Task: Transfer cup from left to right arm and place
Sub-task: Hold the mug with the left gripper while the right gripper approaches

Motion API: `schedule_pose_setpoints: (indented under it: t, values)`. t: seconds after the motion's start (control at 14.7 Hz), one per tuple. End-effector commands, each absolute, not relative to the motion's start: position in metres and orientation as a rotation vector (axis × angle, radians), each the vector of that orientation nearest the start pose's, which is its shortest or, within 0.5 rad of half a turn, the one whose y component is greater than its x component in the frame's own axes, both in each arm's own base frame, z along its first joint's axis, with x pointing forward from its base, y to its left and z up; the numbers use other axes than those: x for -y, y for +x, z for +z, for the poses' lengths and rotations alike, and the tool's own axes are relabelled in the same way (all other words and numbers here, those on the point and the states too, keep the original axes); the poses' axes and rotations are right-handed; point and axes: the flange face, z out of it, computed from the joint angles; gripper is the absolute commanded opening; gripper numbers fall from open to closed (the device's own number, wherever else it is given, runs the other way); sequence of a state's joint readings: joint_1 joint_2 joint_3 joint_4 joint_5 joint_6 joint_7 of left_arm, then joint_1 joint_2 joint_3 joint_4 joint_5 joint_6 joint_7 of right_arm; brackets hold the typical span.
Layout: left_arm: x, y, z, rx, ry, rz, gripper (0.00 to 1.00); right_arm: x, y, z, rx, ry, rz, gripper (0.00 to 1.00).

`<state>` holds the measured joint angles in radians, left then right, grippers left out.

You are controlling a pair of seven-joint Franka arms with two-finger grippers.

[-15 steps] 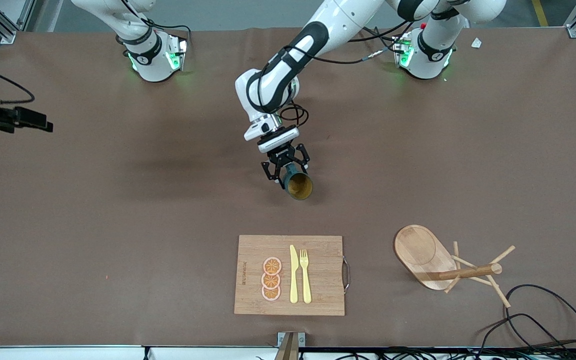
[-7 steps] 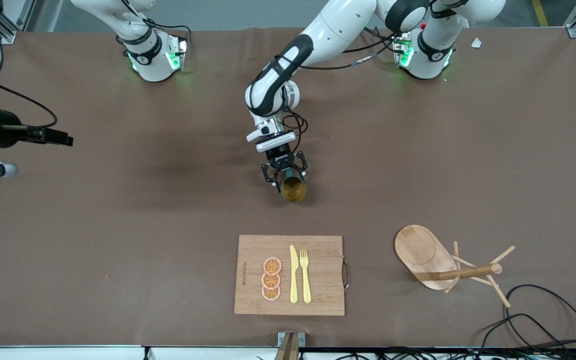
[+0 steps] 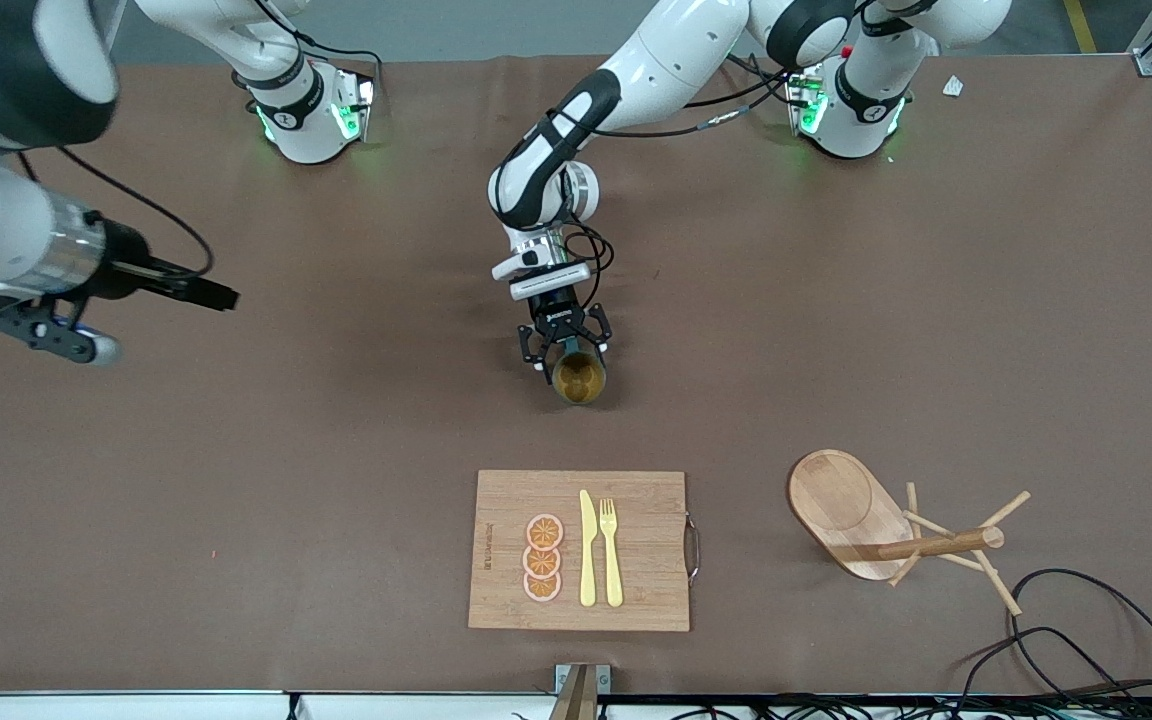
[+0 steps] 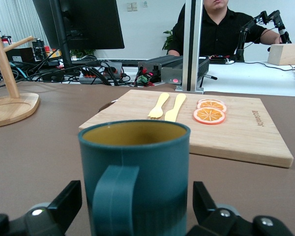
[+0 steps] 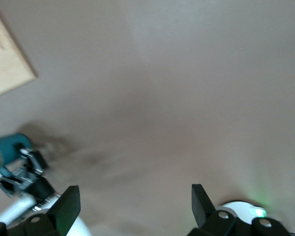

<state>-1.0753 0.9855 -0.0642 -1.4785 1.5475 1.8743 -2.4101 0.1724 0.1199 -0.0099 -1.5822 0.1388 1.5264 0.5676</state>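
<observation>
Two open hands, one cup leaning between the left hand's fingers.

Mid-worktop (image 3: 336, 450), the teal cup (image 3: 577, 377) leans toward the front camera, its yellowish inside showing and its handle turned toward the left hand (image 3: 564, 350). That hand straddles the cup with its fingers (image 4: 66, 204) spread apart, one on either side, a thin gap visible at each wall. The right hand (image 3: 219, 296) hangs over bare worktop toward the right arm's end, its fingers also apart and holding nothing. Nearer the front camera than the cup lies a wooden cutting board (image 3: 636, 500) carrying orange slices, a knife and a fork. A wooden mug rack (image 3: 936, 545) stands toward the left arm's end.
</observation>
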Motion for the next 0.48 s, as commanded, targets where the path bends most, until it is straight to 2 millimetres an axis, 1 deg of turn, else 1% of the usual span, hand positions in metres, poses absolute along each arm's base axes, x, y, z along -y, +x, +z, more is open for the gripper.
schedule_pose_setpoints:
  t: [0.0,0.14,0.2,0.27,0.34,0.41]
  values:
    - [0.597,0.343,0.101,0.369,-2.391,-1.765,1.0,-0.175,0.564,0.549,-0.731,-2.957,0.228,1.0]
    - [0.603,0.327,0.103,0.466,-2.423,-1.732,1.0,-0.217,0.566,0.536,-0.776,-2.914,0.177,1.0]
    - [0.608,0.32,0.113,0.517,-2.43,-1.712,1.0,-0.235,0.567,0.528,-0.788,-2.9,0.163,1.0]
    - [0.613,0.305,0.115,0.553,-2.438,-1.676,1.0,-0.257,0.566,0.521,-0.765,-2.9,0.145,1.0]
    - [0.617,0.292,0.125,0.611,-2.44,-1.64,1.0,-0.271,0.565,0.513,-0.74,-2.903,0.135,1.0]
    - [0.617,0.283,0.131,0.665,-2.415,-1.615,1.0,-0.283,0.566,0.502,-0.721,-2.91,0.137,1.0]
